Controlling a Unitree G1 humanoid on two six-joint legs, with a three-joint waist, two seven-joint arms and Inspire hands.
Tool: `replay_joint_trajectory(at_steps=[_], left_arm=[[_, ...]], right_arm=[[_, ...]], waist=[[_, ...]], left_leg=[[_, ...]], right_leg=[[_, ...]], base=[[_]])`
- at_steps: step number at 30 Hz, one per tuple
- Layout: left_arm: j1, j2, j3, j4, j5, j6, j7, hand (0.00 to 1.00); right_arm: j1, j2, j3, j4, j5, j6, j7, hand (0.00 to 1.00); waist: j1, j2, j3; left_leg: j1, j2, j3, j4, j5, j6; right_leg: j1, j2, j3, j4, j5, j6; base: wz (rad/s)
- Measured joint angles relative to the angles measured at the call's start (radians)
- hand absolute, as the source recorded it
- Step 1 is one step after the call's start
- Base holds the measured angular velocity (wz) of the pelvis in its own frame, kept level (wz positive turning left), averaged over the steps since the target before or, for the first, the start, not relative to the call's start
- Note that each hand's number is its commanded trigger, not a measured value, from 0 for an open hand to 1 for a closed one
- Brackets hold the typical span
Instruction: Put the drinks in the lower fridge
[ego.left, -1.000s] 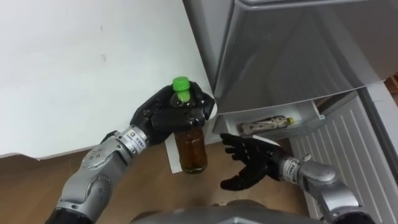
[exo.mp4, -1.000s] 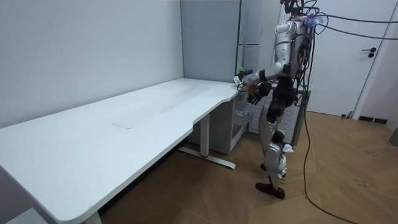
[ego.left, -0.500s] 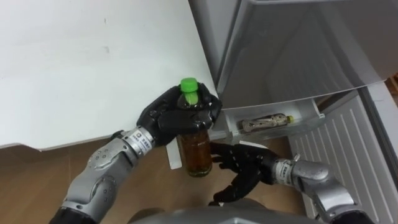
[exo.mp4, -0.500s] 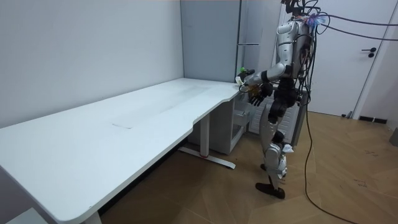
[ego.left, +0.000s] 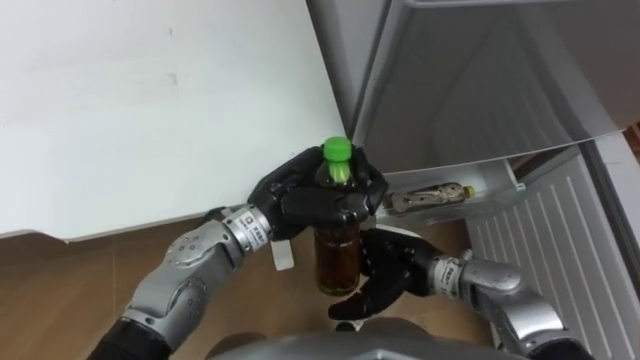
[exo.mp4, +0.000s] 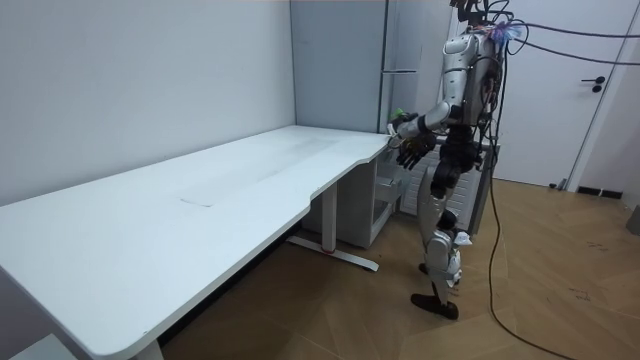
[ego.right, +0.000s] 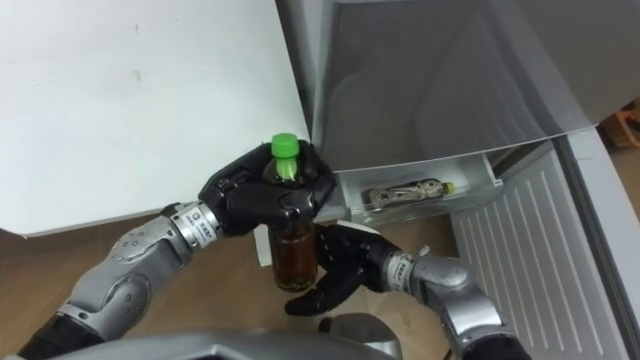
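Right hand (ego.left: 392, 278) risen under bottle (ego.left: 338, 262); left hand (ego.left: 312, 197) gripping.

place: plain office-like test room
counter (exo.mp4: 200, 190): long, white, left of the fingers (ego.left: 348, 206)
fridge (ego.left: 480, 80): grey, open, just beyond fingers
floor (exo.mp4: 560, 290): wood planks
walls (exo.mp4: 130, 70): plain
door (exo.mp4: 590, 100): white

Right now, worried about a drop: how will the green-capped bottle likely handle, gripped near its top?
The bottle looks nearly full, so probably heavy for its size. The left hand grips only its upper body, so it may swing. Its smooth wall could slip against the open right hand.
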Motion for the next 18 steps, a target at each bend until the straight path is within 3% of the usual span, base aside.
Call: replay_joint_trajectory(at_steps=[6, 10, 11, 12, 13, 18], left_arm=[[0.0, 0.032, -0.046, 0.04, 0.001, 0.019, -0.006, 1.0], [-0.002, 0.034, -0.047, 0.04, 0.001, 0.018, -0.019, 1.0], [-0.002, 0.034, -0.048, 0.04, 0.001, 0.018, -0.019, 1.0], [-0.003, 0.034, -0.048, 0.042, 0.002, 0.018, -0.019, 1.0], [-0.004, 0.034, -0.048, 0.042, 0.002, 0.018, -0.019, 1.0], [-0.006, 0.033, -0.046, 0.052, 0.002, 0.018, -0.021, 1.0]], right_arm=[[-0.007, -0.003, 0.039, 0.0, 0.089, 0.002, -0.001, 0.0], [-0.008, -0.01, 0.046, 0.0, 0.115, 0.002, -0.002, 0.0], [-0.008, -0.01, 0.046, 0.0, 0.115, 0.002, -0.003, 0.26], [-0.009, -0.011, 0.048, 0.0, 0.121, 0.002, -0.006, 0.67], [-0.009, -0.012, 0.049, 0.0, 0.124, 0.002, -0.008, 1.0], [-0.014, -0.029, 0.081, 0.0, 0.149, 0.002, -0.022, 1.0]], waist=[[-0.013, -0.001, 0.0029], [-0.016, 0.001, 0.003], [-0.016, 0.004, 0.0038], [-0.016, 0.007, 0.0056], [-0.016, 0.008, 0.0064], [-0.014, 0.018, 0.0037]], left_leg=[[-0.01, 0.0, 0.001, 0.001, 0.0, 0.0], [-0.01, 0.0, 0.001, 0.002, 0.0, 0.0], [-0.01, 0.0, 0.002, 0.002, 0.0, 0.0], [-0.01, 0.0, 0.003, 0.001, 0.0, 0.0], [-0.01, 0.0, 0.004, 0.001, 0.0, 0.0], [-0.02, 0.001, 0.017, 0.001, 0.0, 0.0]], right_leg=[[-0.01, 0.0, 0.0, 0.002, 0.0, 0.0], [-0.011, 0.0, 0.001, 0.003, 0.0, 0.0], [-0.011, 0.0, 0.001, 0.003, 0.0, 0.0], [-0.013, 0.001, 0.002, 0.005, 0.0, 0.0], [-0.015, 0.001, 0.003, 0.008, 0.0, 0.0], [-0.034, 0.002, 0.005, 0.025, 0.0, 0.0]], base=[[0.0], [0.0], [0.0], [-0.03], [-0.05], [-0.08]])
